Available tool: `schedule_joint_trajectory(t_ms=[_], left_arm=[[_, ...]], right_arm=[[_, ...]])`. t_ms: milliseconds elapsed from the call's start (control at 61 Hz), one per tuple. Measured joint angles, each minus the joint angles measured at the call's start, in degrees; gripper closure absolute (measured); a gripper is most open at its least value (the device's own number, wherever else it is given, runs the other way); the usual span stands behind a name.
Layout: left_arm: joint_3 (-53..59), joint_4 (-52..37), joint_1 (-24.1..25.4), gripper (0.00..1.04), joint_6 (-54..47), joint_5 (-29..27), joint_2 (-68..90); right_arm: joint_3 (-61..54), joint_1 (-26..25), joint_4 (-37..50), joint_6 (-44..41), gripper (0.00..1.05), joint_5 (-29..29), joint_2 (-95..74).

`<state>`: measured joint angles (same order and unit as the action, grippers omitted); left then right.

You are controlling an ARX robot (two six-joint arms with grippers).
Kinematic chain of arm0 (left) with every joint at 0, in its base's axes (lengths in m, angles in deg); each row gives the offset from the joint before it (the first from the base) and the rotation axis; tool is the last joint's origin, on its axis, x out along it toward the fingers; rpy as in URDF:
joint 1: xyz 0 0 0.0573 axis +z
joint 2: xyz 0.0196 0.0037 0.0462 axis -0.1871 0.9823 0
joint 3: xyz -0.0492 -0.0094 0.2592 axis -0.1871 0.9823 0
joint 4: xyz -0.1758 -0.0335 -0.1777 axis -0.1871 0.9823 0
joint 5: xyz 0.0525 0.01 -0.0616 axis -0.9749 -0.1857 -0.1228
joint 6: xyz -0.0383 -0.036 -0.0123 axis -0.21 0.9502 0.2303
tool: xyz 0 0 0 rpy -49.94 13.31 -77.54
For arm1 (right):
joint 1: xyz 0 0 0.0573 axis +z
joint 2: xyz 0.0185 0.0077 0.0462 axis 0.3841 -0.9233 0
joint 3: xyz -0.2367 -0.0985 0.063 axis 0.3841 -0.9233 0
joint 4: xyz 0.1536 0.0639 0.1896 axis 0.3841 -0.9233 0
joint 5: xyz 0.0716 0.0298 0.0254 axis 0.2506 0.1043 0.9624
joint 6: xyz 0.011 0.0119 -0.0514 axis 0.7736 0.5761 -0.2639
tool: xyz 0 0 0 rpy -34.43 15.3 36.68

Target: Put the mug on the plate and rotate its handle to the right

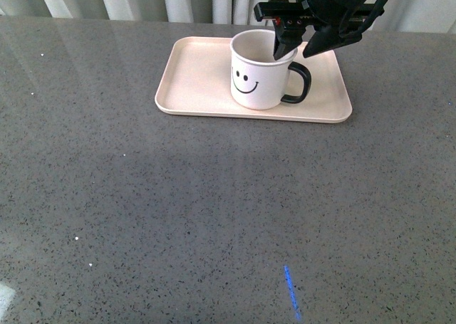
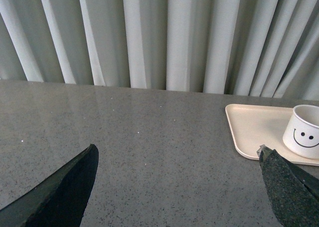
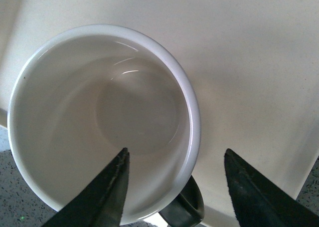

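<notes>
The white mug (image 1: 258, 78) with its black smiley face stands upright on the pale pink plate (image 1: 196, 78) at the far side of the table. Its black handle (image 1: 298, 82) points to the right. My right gripper (image 1: 297, 50) hangs open over the mug's right rim, one finger inside the mug and the other outside above the handle. From the right wrist, the mug's empty inside (image 3: 99, 117) and the handle (image 3: 182, 207) show between the open right gripper (image 3: 174, 157) fingers. My left gripper (image 2: 177, 154) is open above bare table, with the plate (image 2: 254, 132) and mug (image 2: 304, 132) off to one side.
Pale curtains (image 1: 142, 0) hang behind the grey speckled table (image 1: 214, 210). A blue light streak (image 1: 291, 292) lies on the table near the front edge.
</notes>
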<state>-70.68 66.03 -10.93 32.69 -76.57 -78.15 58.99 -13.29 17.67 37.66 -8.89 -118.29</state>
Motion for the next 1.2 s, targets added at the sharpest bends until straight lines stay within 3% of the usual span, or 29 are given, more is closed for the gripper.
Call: schedule_joint_trajectory(t_ms=[246, 491, 688, 835, 1196], left_arm=[[0.0, 0.0, 0.0, 0.09, 0.0, 0.0, 0.0], [0.0, 0.0, 0.0, 0.09, 0.0, 0.0, 0.0], [0.0, 0.0, 0.0, 0.09, 0.0, 0.0, 0.0], [0.0, 0.0, 0.0, 0.09, 0.0, 0.0, 0.0], [0.0, 0.0, 0.0, 0.09, 0.0, 0.0, 0.0]], right_arm=[[1.09, 0.02, -0.15, 1.42, 1.03, 0.5, -0.09], [1.09, -0.52, -0.92, 2.43, 1.03, 2.95, 0.9], [3.43, -2.45, -5.31, -2.38, 1.03, 3.56, 2.84], [4.66, -4.87, -7.45, -6.97, 1.03, 8.57, 3.89], [4.22, -4.59, -7.13, -9.6, 1.03, 13.29, 3.78]])
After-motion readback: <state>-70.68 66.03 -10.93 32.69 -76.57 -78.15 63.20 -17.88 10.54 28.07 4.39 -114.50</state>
